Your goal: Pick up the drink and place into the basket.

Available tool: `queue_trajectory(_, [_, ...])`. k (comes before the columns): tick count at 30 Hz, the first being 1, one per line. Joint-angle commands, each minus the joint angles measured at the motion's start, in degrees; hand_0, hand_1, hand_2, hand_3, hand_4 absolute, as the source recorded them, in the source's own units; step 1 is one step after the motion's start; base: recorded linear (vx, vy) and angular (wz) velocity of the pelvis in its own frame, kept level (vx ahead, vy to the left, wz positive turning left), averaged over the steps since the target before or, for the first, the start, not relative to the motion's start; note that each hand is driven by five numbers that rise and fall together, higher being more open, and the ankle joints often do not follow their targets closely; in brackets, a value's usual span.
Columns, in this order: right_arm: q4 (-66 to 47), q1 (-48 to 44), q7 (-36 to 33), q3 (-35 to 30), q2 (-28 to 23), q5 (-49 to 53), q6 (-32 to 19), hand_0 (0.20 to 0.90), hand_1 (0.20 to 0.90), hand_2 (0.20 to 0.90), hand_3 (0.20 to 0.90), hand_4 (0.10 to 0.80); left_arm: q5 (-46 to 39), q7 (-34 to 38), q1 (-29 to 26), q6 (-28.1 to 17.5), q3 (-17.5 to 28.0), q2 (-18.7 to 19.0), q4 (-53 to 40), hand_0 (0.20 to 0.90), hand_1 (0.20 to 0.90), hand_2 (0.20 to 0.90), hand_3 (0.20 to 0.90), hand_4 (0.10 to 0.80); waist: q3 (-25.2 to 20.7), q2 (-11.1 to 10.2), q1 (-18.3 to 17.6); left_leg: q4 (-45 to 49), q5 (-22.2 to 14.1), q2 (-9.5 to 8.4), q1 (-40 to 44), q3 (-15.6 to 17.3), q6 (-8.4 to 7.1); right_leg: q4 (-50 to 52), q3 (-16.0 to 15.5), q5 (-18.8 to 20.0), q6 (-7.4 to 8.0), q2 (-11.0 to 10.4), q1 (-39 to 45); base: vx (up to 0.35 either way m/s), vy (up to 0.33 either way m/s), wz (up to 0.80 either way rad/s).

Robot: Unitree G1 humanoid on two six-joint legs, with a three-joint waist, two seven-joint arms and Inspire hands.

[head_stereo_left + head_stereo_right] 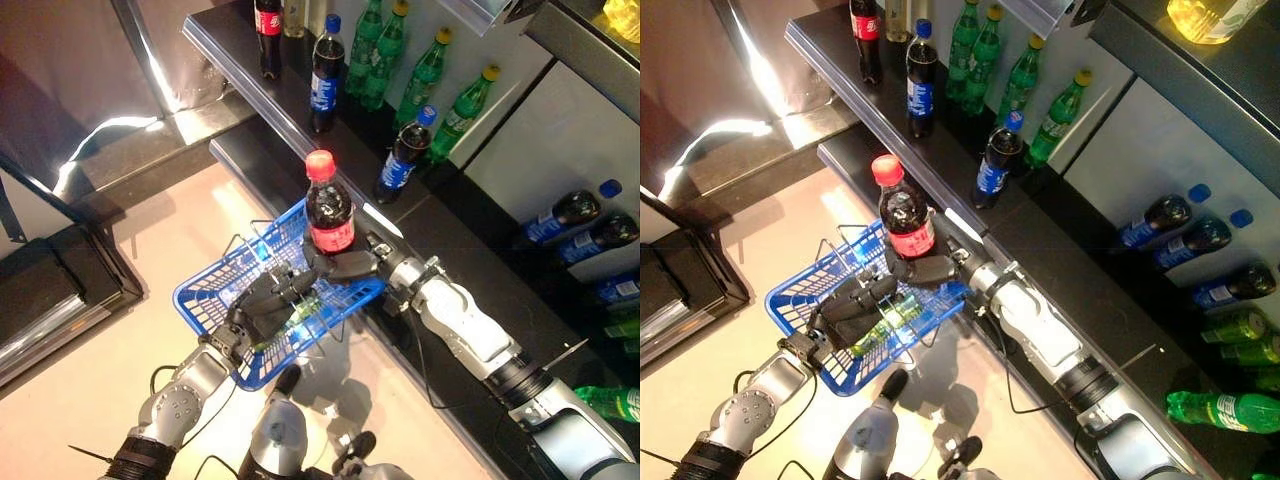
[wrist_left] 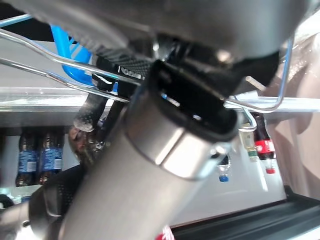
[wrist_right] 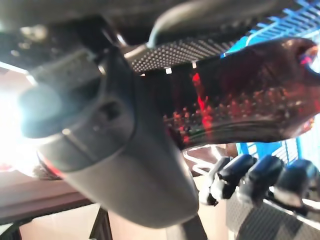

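A cola bottle (image 1: 329,208) with a red cap stands upright over the far right corner of a blue wire basket (image 1: 215,295). My right hand (image 1: 345,266) is shut round the bottle's lower part; the right wrist view shows the dark bottle (image 3: 235,95) against its thumb. My left hand (image 1: 268,305) is curled round the basket's metal handles (image 2: 60,62) and holds the basket up above the floor. A green bottle (image 1: 883,325) lies inside the basket, under the left hand.
A dark shelf (image 1: 290,110) runs diagonally behind the basket, with several cola and green bottles (image 1: 380,50) standing on it. More bottles (image 1: 580,225) stand on a lower shelf at the right. The floor lies below the basket.
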Motion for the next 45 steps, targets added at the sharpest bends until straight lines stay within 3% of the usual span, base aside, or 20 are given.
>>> queue_trajectory(1, [-2.06,-4.4,-2.38,5.9,3.26,-3.18,-11.96,0.3,0.3,0.3,0.2,0.1,-6.98,-13.8,-4.38,-3.69,-5.25,-5.47,-20.21,0.3,0.3,0.3,0.2,0.1,-17.81,0.76,-0.01,-0.18,-4.94,-1.65,2.28,-0.26,-0.05,0.73,-2.76,-2.06,0.21,1.4,2.22,0.025,-0.013,0.04])
queue_trajectory(15, [8.67,-6.16,-9.45,9.61,-0.66,-15.54,-7.65,0.3,0.3,0.3,0.2,0.1,-8.14,-18.96,-4.63,-0.78,-6.16,-3.35,-24.63,0.3,0.3,0.3,0.2,0.1,-18.05,0.27,2.3,-0.18,-4.72,-1.94,1.93,-2.6,-0.33,0.96,-4.47,-2.06,0.48,1.04,2.71,0.016,-0.014,0.08])
queue_trajectory(36, [17.3,-5.78,-10.81,10.63,1.19,-21.84,-2.33,0.3,0.3,0.3,0.2,0.1,-6.42,-24.63,-4.12,3.12,-6.55,-3.4,-29.03,0.3,0.3,0.3,0.2,0.1,-18.66,0.59,4.14,-0.18,-4.6,-2.36,1.86,-4.69,-0.36,1.58,-5.88,-2.09,0.7,0.42,3.16,0.008,-0.003,0.05])
queue_trajectory(45, [18.23,-7.38,-10.81,11.68,0.95,-29.49,0.6,0.3,0.3,0.3,0.2,0.1,-5.68,-25.68,-4.66,3.92,-6.79,-3.21,-30.16,0.3,0.3,0.3,0.2,0.1,-18.67,0.51,4.62,-0.18,-4.52,-2.48,1.75,-5.24,-0.35,1.69,-6.01,-2.19,0.64,0.45,3.22,0.0,0.0,0.0])
